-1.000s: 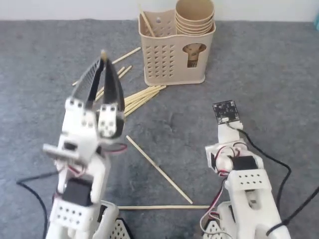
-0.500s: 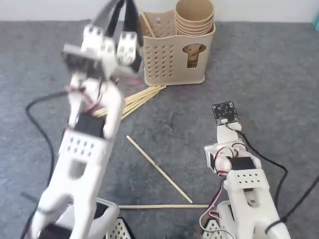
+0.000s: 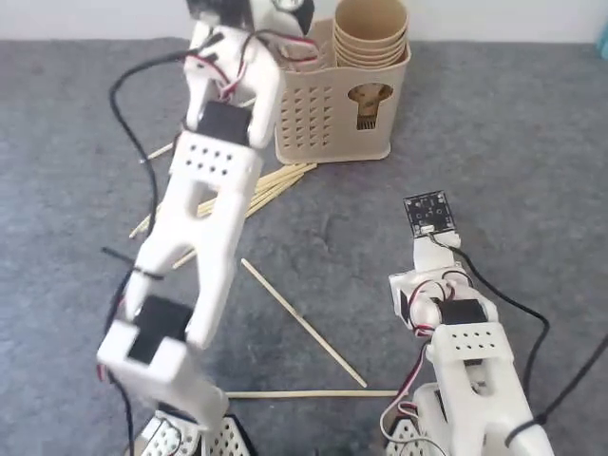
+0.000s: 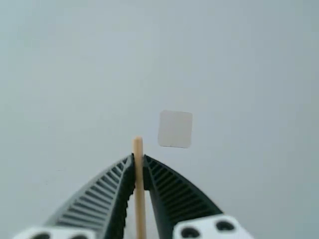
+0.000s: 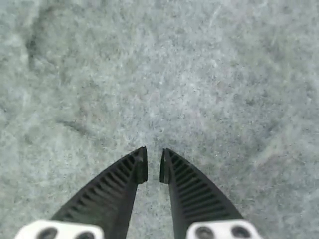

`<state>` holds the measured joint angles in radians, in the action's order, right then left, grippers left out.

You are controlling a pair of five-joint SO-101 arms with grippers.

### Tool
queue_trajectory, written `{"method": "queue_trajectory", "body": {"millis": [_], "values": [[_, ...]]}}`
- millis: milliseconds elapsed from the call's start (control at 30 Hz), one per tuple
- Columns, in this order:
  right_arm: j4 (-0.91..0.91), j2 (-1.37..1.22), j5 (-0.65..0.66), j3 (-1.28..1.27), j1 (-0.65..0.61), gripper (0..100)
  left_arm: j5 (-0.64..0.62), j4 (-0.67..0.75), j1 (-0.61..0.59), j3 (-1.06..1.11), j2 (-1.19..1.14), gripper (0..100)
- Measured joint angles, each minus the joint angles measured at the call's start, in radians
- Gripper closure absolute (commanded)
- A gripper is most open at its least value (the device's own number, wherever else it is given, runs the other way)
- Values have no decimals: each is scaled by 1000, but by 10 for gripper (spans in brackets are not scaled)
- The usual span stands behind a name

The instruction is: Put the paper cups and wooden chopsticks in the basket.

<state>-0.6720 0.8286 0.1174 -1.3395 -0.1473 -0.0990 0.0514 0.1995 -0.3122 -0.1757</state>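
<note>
Left wrist view: left gripper (image 4: 138,162) clamped on one wooden chopstick (image 4: 137,145), tip poking past the jaws. Right gripper (image 5: 153,165) sits over grey mat (image 5: 149,74), jaws nearly together, nothing between. High view: paper cups (image 3: 370,33) stacked in basket (image 3: 323,114); loose chopsticks (image 3: 302,323) lie on mat in front.

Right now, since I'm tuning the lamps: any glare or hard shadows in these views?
High view: even light, only a soft shadow by the basket on the mat. Left wrist view: the chopstick in the left gripper stands against an evenly lit wall. Right wrist view: no glare on the mat under the right gripper.
</note>
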Motion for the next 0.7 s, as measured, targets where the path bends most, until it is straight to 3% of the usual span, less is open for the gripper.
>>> {"method": "queue_trajectory", "body": {"millis": [300, 500, 567, 700], "values": [[0, 0, 0, 0, -3, 944, -3, 0, -32, -292, -261, 987], [0, 0, 0, 0, -6, 941, -3, 0, -63, -334, -345, 976], [0, 0, 0, 0, -6, 940, -3, -18, -63, -336, -347, 923], [0, 0, 0, 0, -6, 940, -3, -189, -63, -376, -347, 808]]}}
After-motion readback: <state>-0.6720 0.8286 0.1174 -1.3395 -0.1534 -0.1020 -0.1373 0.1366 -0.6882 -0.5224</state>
